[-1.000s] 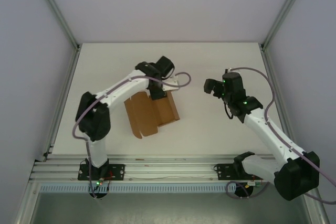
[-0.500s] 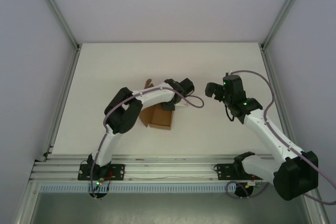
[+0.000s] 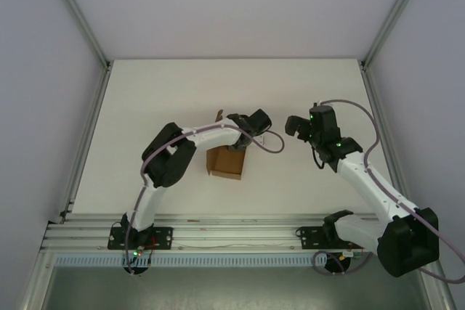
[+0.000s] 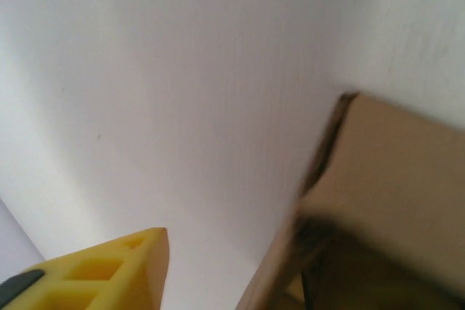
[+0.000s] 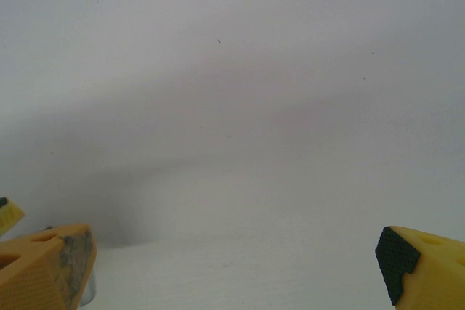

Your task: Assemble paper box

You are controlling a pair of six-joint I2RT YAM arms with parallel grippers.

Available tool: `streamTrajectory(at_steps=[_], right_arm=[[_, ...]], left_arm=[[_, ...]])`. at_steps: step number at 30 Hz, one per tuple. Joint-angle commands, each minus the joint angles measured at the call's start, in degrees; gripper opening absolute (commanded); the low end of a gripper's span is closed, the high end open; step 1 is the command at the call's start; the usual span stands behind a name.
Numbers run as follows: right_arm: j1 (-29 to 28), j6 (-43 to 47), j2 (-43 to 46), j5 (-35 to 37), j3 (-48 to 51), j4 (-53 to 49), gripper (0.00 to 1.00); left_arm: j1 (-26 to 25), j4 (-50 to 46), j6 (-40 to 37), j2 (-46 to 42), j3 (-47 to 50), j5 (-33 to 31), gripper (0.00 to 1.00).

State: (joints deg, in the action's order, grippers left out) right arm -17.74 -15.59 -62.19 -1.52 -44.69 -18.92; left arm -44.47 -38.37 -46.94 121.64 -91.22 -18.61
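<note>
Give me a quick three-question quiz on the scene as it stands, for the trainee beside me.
1. True or false: the right gripper is clamped on the paper box.
2. Which arm reaches over the paper box? A) left B) right C) both
3. In a few words: does the paper box lie as a flat sheet, or is it partly folded up?

Key
1. False. Its jaws stand wide open over the table.
2. A, the left arm.
3. Partly folded up.
</note>
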Motion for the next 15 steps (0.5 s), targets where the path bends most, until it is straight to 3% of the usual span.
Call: streamTrajectory(at_steps=[1,3,5,7,10,12,15], right_arm=[[0.8,0.6,1.7,0.2,-1.6,-1.1,1.0],[1.3,0.6,1.7,0.2,-1.9,-1.5,1.0],[1.9,0.7,1.5,-0.2,-2.4,-1.8,1.0],[2.3,2.2,0.4,-3.1,-3.0,-1.2,1.0],[2.2,9.7,-2.9,-12.4,-4.1,1.1,1.0],[1.2,16.6,-7.0,-20.3,-6.2,2.0,1.0],[-4.0,26.7,-16.2,-22.0,-12.4,-1.2,1.0]], left_arm=[[1.7,-0.1,-2.3,-8.8,-0.3,5.5,0.67],[2.8,-0.6,-2.2,-11.9,-1.3,9.0,0.73],[4.5,-1.0,-1.4,-15.8,-2.4,14.1,1.0],[6.3,1.3,0.9,-19.2,-2.1,18.6,1.0],[9.5,9.7,9.1,-24.4,1.0,20.4,1.0],[12.5,16.0,18.8,-28.4,4.0,19.4,1.0],[19.0,20.6,37.7,-33.9,9.1,20.0,1.0]])
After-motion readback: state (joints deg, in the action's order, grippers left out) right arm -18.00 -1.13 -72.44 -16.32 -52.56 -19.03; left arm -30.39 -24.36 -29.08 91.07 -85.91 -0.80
